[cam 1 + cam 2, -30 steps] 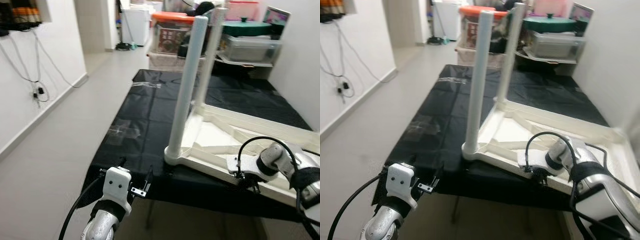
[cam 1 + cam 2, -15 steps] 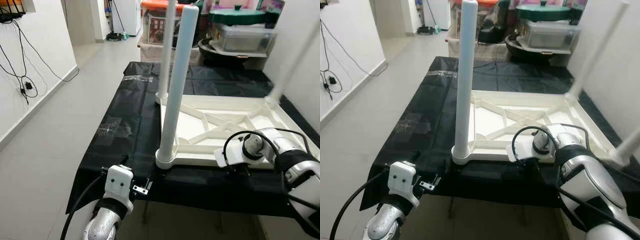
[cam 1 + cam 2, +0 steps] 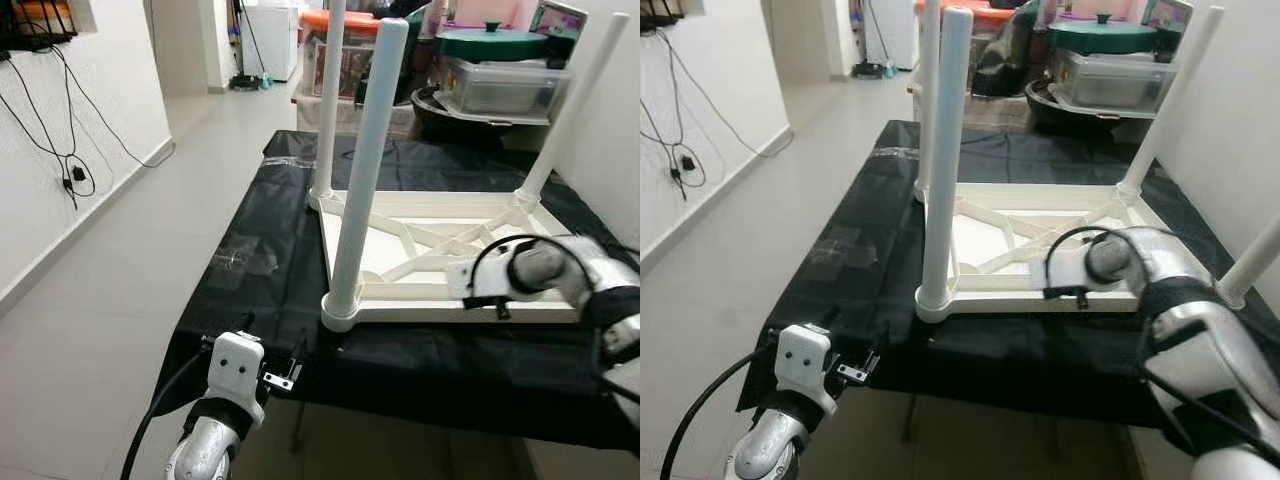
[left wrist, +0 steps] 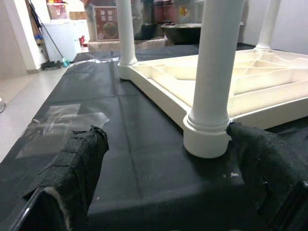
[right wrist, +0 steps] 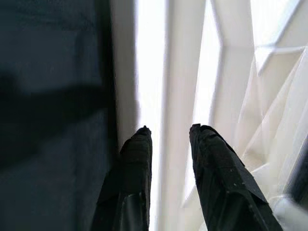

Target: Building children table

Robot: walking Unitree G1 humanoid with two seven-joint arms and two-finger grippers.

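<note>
A white children's table (image 3: 430,255) lies upside down on a bench under a black cloth (image 3: 270,235). Its legs point up; the near-left leg (image 3: 365,170) is closest to me, and a far leg (image 3: 570,110) slants up at the right. My right gripper (image 3: 498,306) is at the table's near rail (image 5: 168,96), its two fingers (image 5: 137,159) a little apart above that rail, not gripping it. My left gripper (image 3: 272,338) hovers low at the bench's front edge, open, with its wide-spread fingers (image 4: 72,163) pointing at the base of the near-left leg (image 4: 207,134).
A white wall with hanging cables (image 3: 70,175) runs along the left, with open floor (image 3: 130,270) beside the bench. Storage boxes (image 3: 345,50) and a green-lidded pot (image 3: 500,45) crowd the far end. Another wall (image 3: 615,140) stands close on the right. Clear tape (image 3: 245,262) is stuck on the cloth.
The upside-down table has swung round on the cloth, so its near rail now runs along the bench's front edge, with my right gripper raised above it. The camera shifted too. My left gripper stayed put.
</note>
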